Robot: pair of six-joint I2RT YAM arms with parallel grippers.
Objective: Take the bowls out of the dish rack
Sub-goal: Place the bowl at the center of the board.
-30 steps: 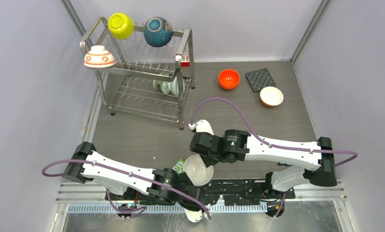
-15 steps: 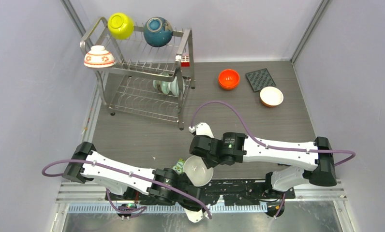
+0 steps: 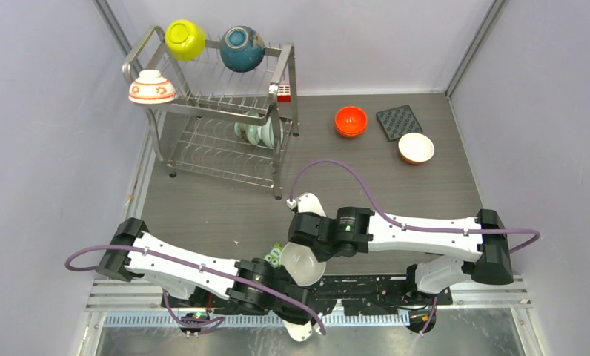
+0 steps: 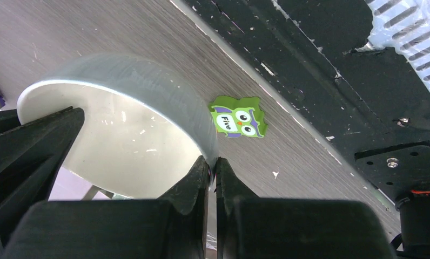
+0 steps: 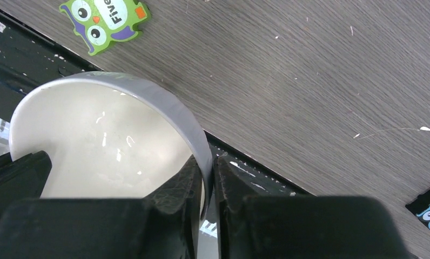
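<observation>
Where pinched, white bowl [image 3: 301,265] gleams; rnd, smooth

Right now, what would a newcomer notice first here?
The white bowl at the near edge of the table, both arms' jaws pinching its rim at once. Then the rack far left, with a yellow-green bowl, a teal bowl and a flowered bowl on top and a pale green bowl below.
</observation>
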